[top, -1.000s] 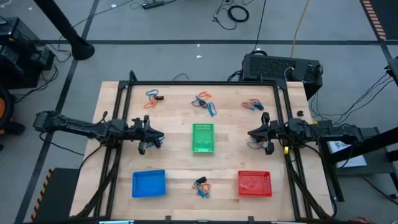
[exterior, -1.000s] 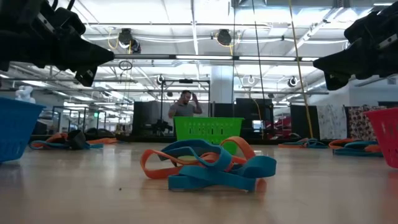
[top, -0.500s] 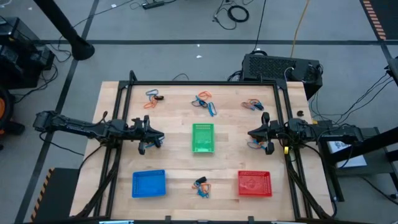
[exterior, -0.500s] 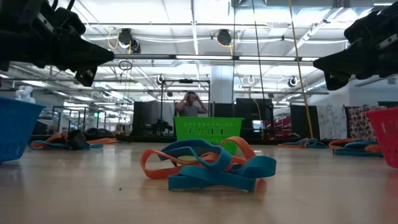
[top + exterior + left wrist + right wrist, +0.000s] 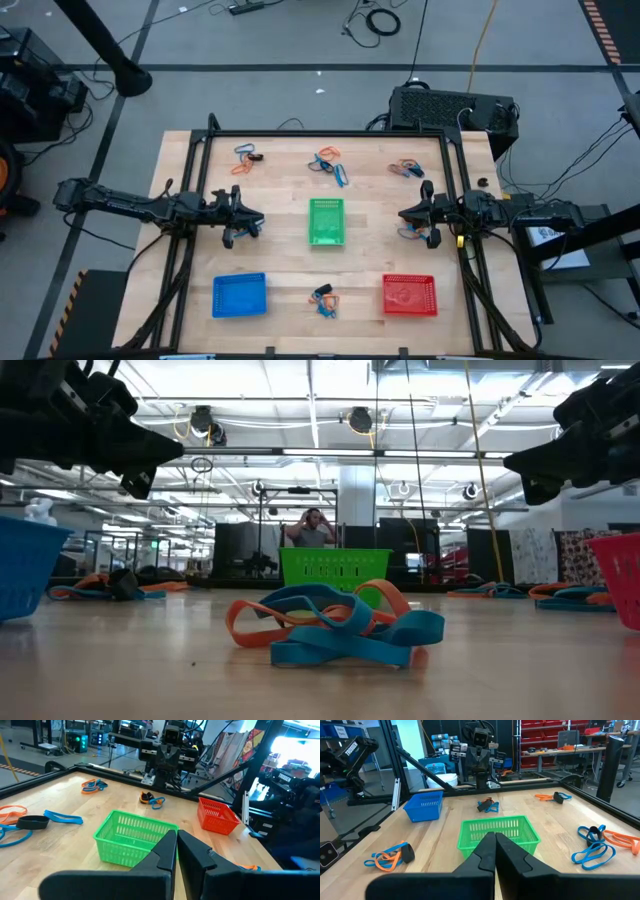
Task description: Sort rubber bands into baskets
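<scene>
Nothing on the table is moving since earlier; only the person (image 5: pixel 312 530) behind is shifting. Bands (image 5: pixel 328 166) are lying in scattered clumps around the green basket (image 5: pixel 326 222) at centre. Left gripper (image 5: pixel 252 225) and right gripper (image 5: pixel 408 216) are hovering beside it, both pinched shut, holding nothing.

A wooden table (image 5: pixel 280 255) carries a green basket (image 5: pixel 326 221) at centre, blue basket (image 5: pixel 240 295) lower left, red basket (image 5: pixel 410 295) lower right, and scattered clumps of rubber bands (image 5: pixel 328 166).
</scene>
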You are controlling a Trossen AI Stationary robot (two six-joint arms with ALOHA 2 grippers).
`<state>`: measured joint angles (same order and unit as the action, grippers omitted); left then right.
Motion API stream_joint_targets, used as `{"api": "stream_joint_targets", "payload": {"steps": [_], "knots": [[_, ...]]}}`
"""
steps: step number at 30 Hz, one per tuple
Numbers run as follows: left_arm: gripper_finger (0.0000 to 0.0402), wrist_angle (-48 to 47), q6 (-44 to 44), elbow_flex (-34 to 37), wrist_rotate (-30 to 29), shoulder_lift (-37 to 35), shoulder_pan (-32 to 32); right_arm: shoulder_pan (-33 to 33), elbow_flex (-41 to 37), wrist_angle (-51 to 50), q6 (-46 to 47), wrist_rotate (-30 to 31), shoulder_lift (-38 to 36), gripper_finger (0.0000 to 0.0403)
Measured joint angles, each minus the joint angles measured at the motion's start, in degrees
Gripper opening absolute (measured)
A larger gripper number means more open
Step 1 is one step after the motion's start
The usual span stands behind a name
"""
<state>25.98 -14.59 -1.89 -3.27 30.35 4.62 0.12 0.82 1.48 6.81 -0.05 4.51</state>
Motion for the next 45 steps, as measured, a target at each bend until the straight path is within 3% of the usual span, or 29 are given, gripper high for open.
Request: {"api": "stream_joint_targets", "payload": {"steps": [29, 39, 45], "knots": [[0.0022, 0.0, 0.2, 0.0, 0.0, 0.0, 0.0, 0.0, 0.0, 0.0, 0.0, 0.0, 0.0, 0.0000], [0.0022, 10.6, 6.1, 0.0, -7.7, 0.0, 0.0, 0.0, 0.0, 0.2, 2.8, 0.0, 0.0, 0.0000], [0.0022, 10.4, 6.2, 0.0, -9.2, 0.0, 0.0, 0.0, 0.0, 4.5, 3.1, 0.0, 0.0, 0.0000]]}}
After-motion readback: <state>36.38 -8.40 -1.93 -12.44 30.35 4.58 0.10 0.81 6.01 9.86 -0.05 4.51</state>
